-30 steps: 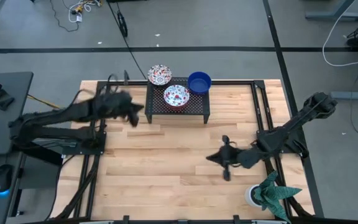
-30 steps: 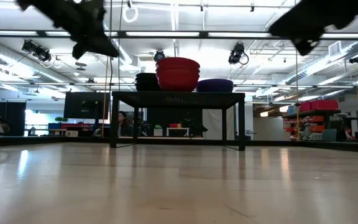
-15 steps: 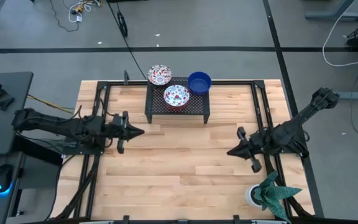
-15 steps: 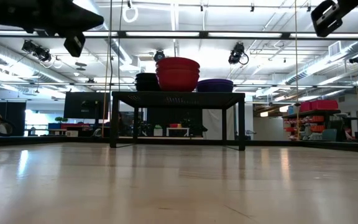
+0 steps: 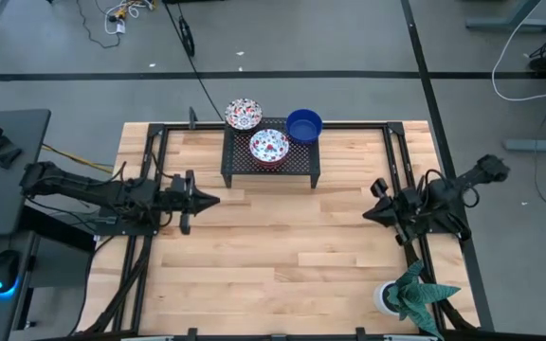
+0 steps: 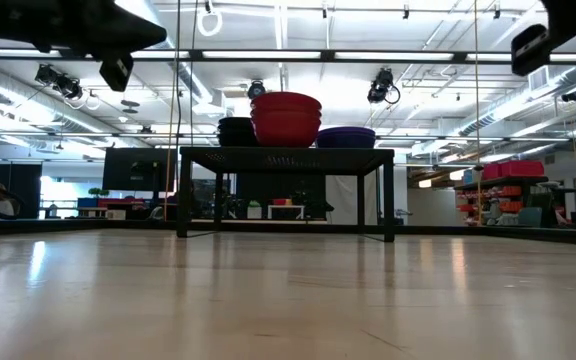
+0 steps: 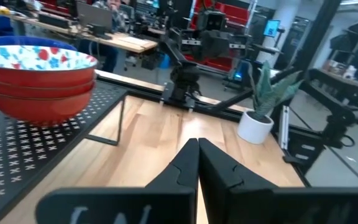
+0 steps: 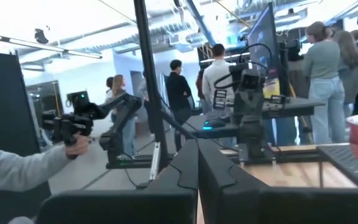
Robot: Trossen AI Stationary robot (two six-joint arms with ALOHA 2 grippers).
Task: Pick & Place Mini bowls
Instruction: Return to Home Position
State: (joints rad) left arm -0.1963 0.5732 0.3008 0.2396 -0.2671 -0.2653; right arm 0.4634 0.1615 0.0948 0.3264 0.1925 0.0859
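Note:
Three stacks of mini bowls stand on a black perforated rack (image 5: 271, 167) at the table's far side: floral ones (image 5: 244, 114) at its far left corner, floral ones (image 5: 269, 147) in the middle, cobalt blue ones (image 5: 303, 125) at the far right. In the low view the stacks show dark (image 6: 236, 130), red (image 6: 286, 117) and blue (image 6: 345, 137) outsides. The left wrist view shows the red-sided floral stack (image 7: 36, 78). My left gripper (image 5: 211, 200) (image 7: 197, 149) hovers shut, left of the rack. My right gripper (image 5: 368, 214) (image 8: 197, 152) hovers shut near the table's right side.
A white pot with a green plant (image 5: 410, 294) (image 7: 257, 124) stands at the table's near right corner. Black frame rails (image 5: 396, 161) run along the table's edges. Bare wood (image 5: 282, 246) lies between the arms. People (image 8: 328, 68) stand in the room beyond.
My left gripper has swung from beside the rack's left end back toward the near edge and levelled out, then held still. My right gripper has drawn back from the table's middle toward the right edge and a little toward the far side. The bowls have stayed put.

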